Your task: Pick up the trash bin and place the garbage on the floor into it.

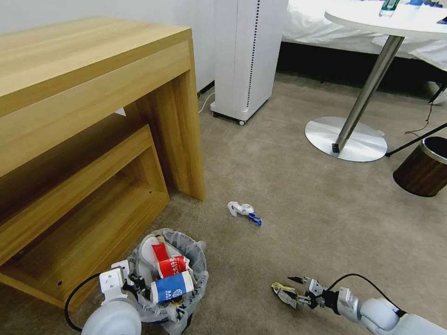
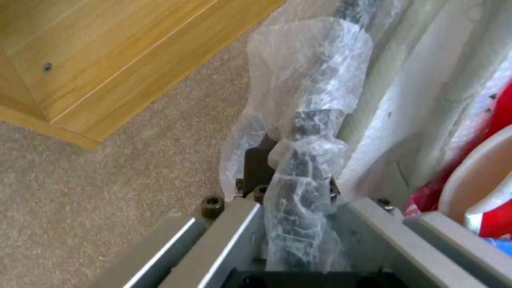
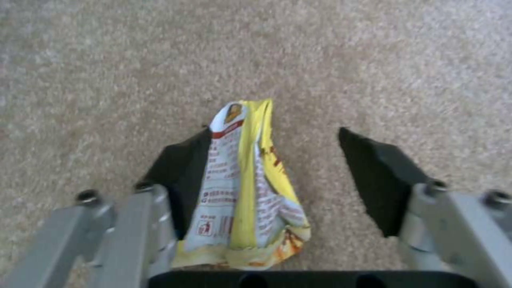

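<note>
The trash bin point(image 1: 198, 260), black with a crinkly white bag liner, sits low at my left beside the wooden desk. In it lie a red-white carton point(image 1: 173, 265) and a blue-white packet point(image 1: 171, 287). My left gripper point(image 1: 135, 281) is shut on its rim; the left wrist view shows the bag-covered rim point(image 2: 320, 80) clamped in the left gripper point(image 2: 296, 192). A yellow-white wrapper point(image 1: 281, 291) lies on the floor point(image 1: 302, 209) between the spread fingers of my open right gripper point(image 1: 293, 291). In the right wrist view, the wrapper point(image 3: 245, 192) leans on one finger point(image 3: 181, 172). Crumpled white paper with a blue scrap point(image 1: 243, 210) lies farther ahead.
A wooden desk point(image 1: 93, 116) with a low shelf fills the left. A white wheeled appliance point(image 1: 247, 56) stands behind. A round table's metal base point(image 1: 347, 139) and a brown wood-grain bin point(image 1: 423, 170) stand at the right. Open carpet lies between them.
</note>
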Robot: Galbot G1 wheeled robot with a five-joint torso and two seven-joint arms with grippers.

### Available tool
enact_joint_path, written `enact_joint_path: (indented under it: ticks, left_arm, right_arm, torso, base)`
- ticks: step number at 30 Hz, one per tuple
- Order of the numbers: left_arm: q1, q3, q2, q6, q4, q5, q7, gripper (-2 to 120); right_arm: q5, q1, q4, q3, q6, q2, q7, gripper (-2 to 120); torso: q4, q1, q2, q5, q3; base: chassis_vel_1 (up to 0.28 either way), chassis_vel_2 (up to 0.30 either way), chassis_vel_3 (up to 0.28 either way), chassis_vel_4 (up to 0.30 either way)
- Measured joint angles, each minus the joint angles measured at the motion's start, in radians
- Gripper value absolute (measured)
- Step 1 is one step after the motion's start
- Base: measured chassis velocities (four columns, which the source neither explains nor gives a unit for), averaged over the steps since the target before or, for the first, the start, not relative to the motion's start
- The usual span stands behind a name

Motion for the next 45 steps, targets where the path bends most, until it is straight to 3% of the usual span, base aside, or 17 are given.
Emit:
enact_joint_path:
  ticks: [3,6,9,27,35,45]
  left_arm:
    - [0.000,0.001,-0.002,0.000,0.001,0.002,0.000,0]
    - [0.001,0.002,-0.002,0.000,0.001,0.003,0.000,0]
    - [0.001,0.001,-0.001,0.000,0.003,0.003,0.000,0]
    - [0.005,0.004,0.003,-0.003,0.008,0.007,0.001,0]
    - [0.012,0.009,0.004,-0.003,0.008,0.019,0.006,0]
    - [0.017,0.011,0.005,-0.004,0.005,0.035,0.011,0]
  right_arm:
    - [-0.006,-0.001,-0.012,0.000,0.004,0.009,0.000,76]
    - [-0.013,-0.001,-0.034,-0.001,0.009,0.023,0.000,92]
    - [-0.015,-0.002,-0.048,-0.001,0.010,0.032,0.001,99]
    - [-0.040,0.000,-0.129,0.003,0.037,0.081,-0.008,99]
    - [-0.035,0.000,-0.127,0.001,0.037,0.085,0.002,76]
    - [-0.008,0.003,-0.107,-0.001,0.033,0.089,0.013,36]
  torso:
    - [0.0001,0.000,0.000,0.0000,0.000]
    - [0.0000,0.000,0.000,0.0000,0.000]
    - [0.0000,0.000,0.000,0.0000,0.000]
    - [-0.0002,0.000,0.000,-0.0004,0.000]
    - [-0.0002,0.000,0.000,-0.0005,0.000]
    - [0.0000,0.000,0.000,-0.0004,0.000]
  base:
    - [0.000,0.000,0.000,0.000]
    - [0.000,0.000,0.000,0.000]
    - [0.000,0.000,0.000,0.000]
    - [0.000,0.000,0.000,0.000]
    - [0.000,0.000,0.000,0.000]
    - [0.000,0.000,0.000,0.000]
